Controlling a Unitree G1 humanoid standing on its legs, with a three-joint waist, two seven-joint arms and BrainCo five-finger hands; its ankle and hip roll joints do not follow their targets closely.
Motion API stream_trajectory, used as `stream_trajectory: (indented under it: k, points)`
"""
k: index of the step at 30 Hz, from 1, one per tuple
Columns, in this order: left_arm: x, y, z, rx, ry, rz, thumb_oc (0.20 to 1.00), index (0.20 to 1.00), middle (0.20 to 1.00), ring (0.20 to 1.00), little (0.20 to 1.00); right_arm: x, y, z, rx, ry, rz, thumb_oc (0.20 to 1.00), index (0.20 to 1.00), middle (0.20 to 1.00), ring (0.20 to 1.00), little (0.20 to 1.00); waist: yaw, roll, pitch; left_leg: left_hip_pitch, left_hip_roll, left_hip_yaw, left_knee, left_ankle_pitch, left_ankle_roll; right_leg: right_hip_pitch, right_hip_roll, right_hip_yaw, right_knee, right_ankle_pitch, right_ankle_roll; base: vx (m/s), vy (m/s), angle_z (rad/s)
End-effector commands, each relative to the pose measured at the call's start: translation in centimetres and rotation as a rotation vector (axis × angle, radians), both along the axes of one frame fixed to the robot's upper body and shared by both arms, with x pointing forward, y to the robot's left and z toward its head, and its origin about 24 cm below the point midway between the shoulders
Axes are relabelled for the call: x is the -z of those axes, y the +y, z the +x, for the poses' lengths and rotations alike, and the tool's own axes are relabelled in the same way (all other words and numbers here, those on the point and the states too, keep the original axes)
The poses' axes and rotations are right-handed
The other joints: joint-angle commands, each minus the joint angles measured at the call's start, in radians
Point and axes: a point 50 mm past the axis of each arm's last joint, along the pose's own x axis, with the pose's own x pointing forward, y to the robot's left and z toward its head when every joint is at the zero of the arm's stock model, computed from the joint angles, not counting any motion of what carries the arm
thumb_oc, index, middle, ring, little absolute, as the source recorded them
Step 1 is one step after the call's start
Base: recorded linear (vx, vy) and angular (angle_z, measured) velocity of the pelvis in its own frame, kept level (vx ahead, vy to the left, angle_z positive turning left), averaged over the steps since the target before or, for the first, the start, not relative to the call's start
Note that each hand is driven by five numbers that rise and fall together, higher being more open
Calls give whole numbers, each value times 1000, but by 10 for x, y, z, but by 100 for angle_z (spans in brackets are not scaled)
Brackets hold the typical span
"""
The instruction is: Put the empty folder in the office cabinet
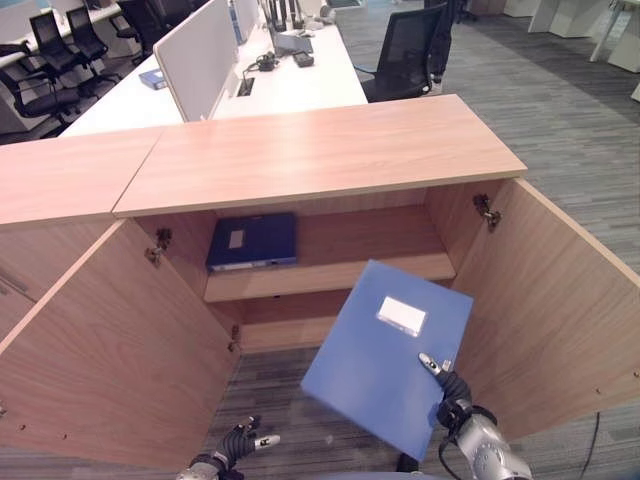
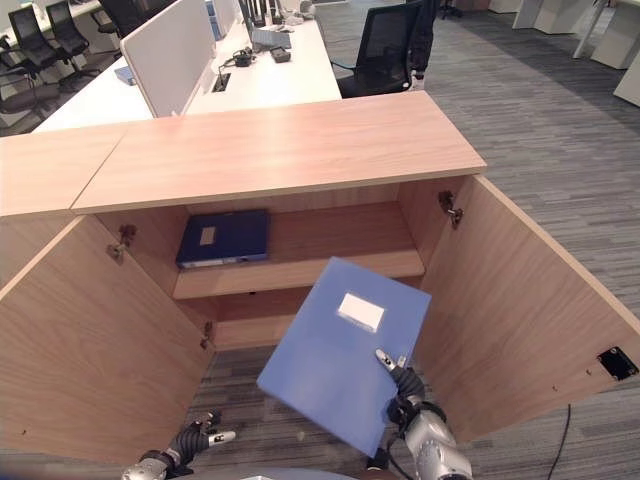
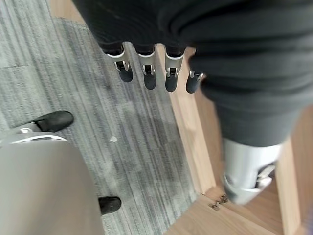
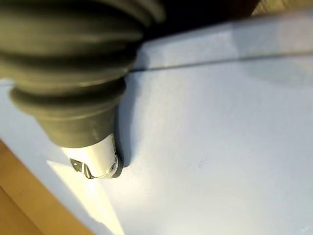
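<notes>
A light blue folder [image 1: 385,350] with a white label hangs tilted in front of the open office cabinet [image 1: 320,150], below its middle shelf [image 1: 340,275]. My right hand [image 1: 452,393] is shut on the folder's near right edge. Its thumb [image 4: 95,164] presses on the folder's top face [image 4: 220,147], and the fingers are hidden underneath. My left hand [image 1: 235,440] hangs low at the lower left above the carpet, with its fingers [image 3: 149,73] straight and nothing in them.
A dark blue folder [image 1: 252,240] lies on the left part of the shelf. Both cabinet doors stand wide open, left door [image 1: 120,340] and right door [image 1: 560,300]. Behind the cabinet are a white desk [image 1: 290,80] and a black chair [image 1: 405,50].
</notes>
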Motion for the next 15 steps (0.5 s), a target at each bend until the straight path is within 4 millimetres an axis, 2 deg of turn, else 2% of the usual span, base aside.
stream_trajectory:
  k: [1, 3, 5, 7, 8, 10, 12, 13, 14, 15]
  points:
    - [-5, 6, 17, 15, -50, 46, 1000, 1000, 1000, 1000, 1000, -33, -3, 48, 208, -229, 124, 200, 200, 200, 200, 200, 5, -20, 19, -67, 39, -44, 2, 45, -45, 118, -31, 14, 27, -185, 74, 12, -98, 1]
    - [0, 4, 14, -13, -23, 45, 1000, 1000, 1000, 1000, 1000, -38, -8, 61, 322, -241, 178, 200, 200, 200, 200, 200, 12, -9, 22, -65, 65, -41, 12, 68, -61, 131, -6, 16, 21, -209, 59, 13, -138, 5]
    - [1, 4, 16, -17, -17, 54, 1000, 1000, 1000, 1000, 1000, -42, -13, 67, 358, -253, 184, 200, 200, 200, 200, 200, 15, -8, 32, -73, 73, -43, 24, 81, -70, 138, 2, 11, 21, -215, 50, -22, -117, 1]
    - [2, 6, 17, -29, -4, 67, 1000, 1000, 1000, 1000, 1000, -49, -20, 74, 411, -272, 191, 200, 200, 200, 200, 200, 15, -16, 53, -126, 90, -54, 136, 80, -81, 146, 5, 4, 23, -228, 34, -54, -169, 5]
    - [3, 9, 16, -56, 9, 77, 1000, 1000, 1000, 1000, 1000, -53, -30, 77, 453, -279, 187, 200, 200, 200, 200, 200, 15, -27, 71, -179, 98, -40, 234, 106, -87, 164, 8, -5, 22, -238, 18, -39, -140, 14]
    - [4, 10, 15, -70, 15, 82, 1000, 1000, 1000, 1000, 1000, -53, -36, 77, 482, -273, 185, 200, 200, 200, 200, 200, 15, -28, 79, -210, 100, -38, 269, 115, -84, 176, 11, -9, 20, -246, 11, 10, -97, 26]
    - [6, 12, 10, -78, 34, 88, 1000, 1000, 1000, 1000, 1000, -60, -51, 80, 541, -290, 182, 200, 200, 200, 200, 200, 29, -30, 86, -266, 65, -40, 272, 105, -64, 193, 10, -12, 15, -256, 8, 94, -79, 12]
    - [9, 12, 3, -61, 62, 99, 1000, 1000, 1000, 1000, 1000, -69, -59, 85, 569, -313, 173, 200, 200, 200, 200, 200, 51, -32, 86, -319, -11, -70, 235, 104, -40, 206, 17, -5, 11, -266, 6, 149, -53, -2]
    - [10, 12, 0, -52, 73, 102, 1000, 1000, 1000, 1000, 1000, -72, -61, 88, 577, -323, 174, 200, 200, 200, 200, 200, 67, -28, 88, -352, -46, -92, 216, 125, -34, 210, 28, 3, 8, -263, 4, 136, -34, -13]
    - [10, 11, 1, -50, 71, 102, 1000, 1000, 1000, 1000, 1000, -73, -62, 89, 578, -324, 174, 200, 200, 200, 200, 200, 67, -30, 85, -354, -50, -93, 211, 128, -33, 206, 24, 1, 8, -265, 5, 55, -22, -29]
